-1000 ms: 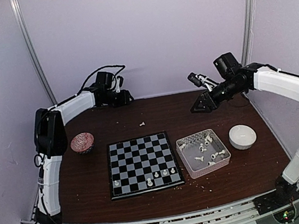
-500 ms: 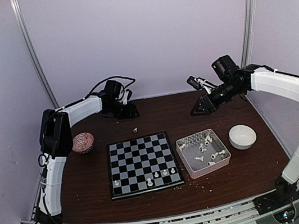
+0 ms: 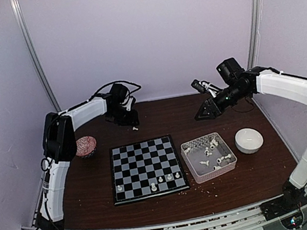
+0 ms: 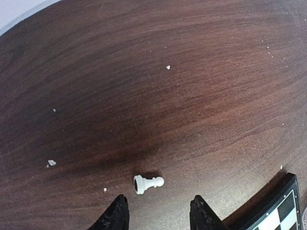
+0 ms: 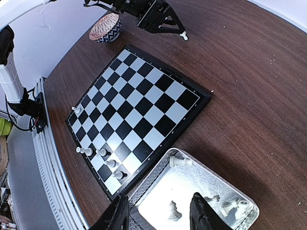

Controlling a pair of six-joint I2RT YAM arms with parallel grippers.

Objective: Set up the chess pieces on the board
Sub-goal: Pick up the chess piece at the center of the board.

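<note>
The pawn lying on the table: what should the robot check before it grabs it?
1. Pawn in sight of the left wrist camera: ok.
2. Pawn upright: not ok, it lies on its side on the table.
3. Left pincer open and holding nothing: ok.
4. Pawn lined up with the gap between its fingers: ok.
5. Left pincer low enough to close on the pawn: cannot tell.
6. Right pincer out of the way: ok, open above the tray.
7. Board has bare squares: ok.
</note>
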